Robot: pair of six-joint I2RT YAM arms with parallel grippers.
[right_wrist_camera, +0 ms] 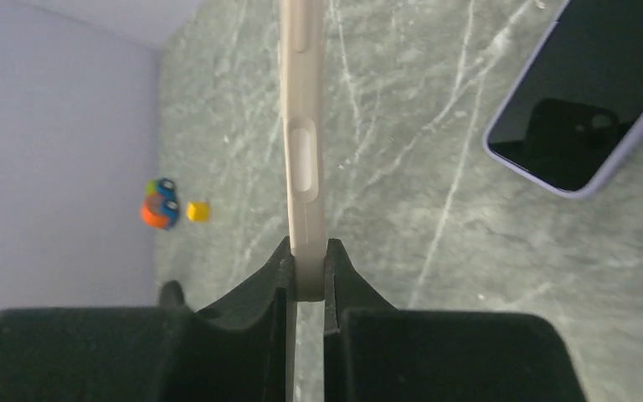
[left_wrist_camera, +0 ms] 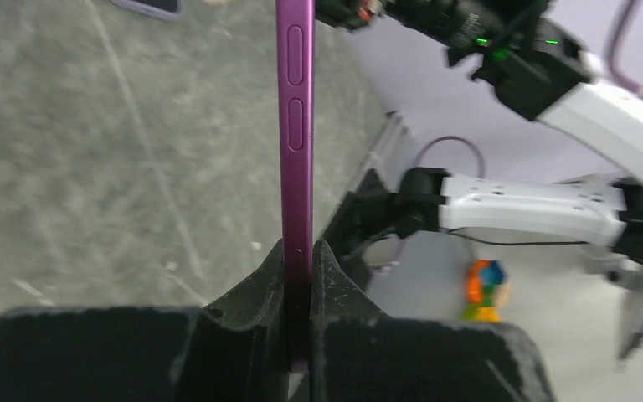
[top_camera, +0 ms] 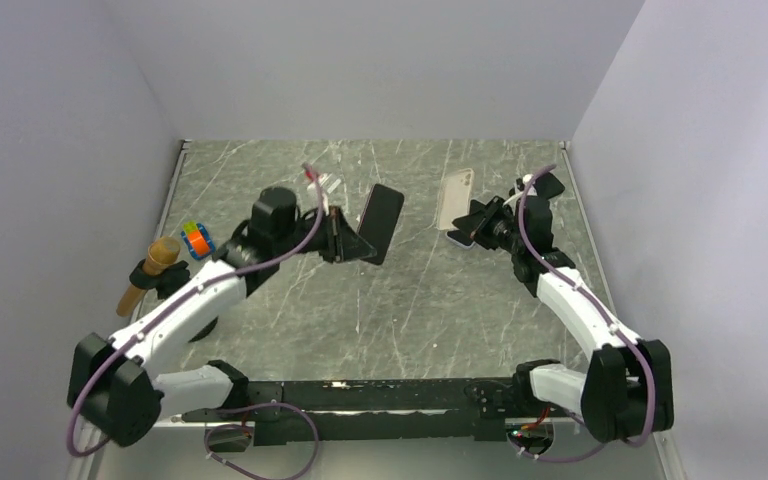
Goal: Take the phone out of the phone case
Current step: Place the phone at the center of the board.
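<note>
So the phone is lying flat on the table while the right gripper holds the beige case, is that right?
Not quite. The phone is not flat on the table: the left gripper pinches it by its edge and holds it up, as the left wrist view shows. The right gripper does hold the beige case.

Marbled green table [top_camera: 410, 300] — colourful cube [top_camera: 197, 240] lying on it.
</note>
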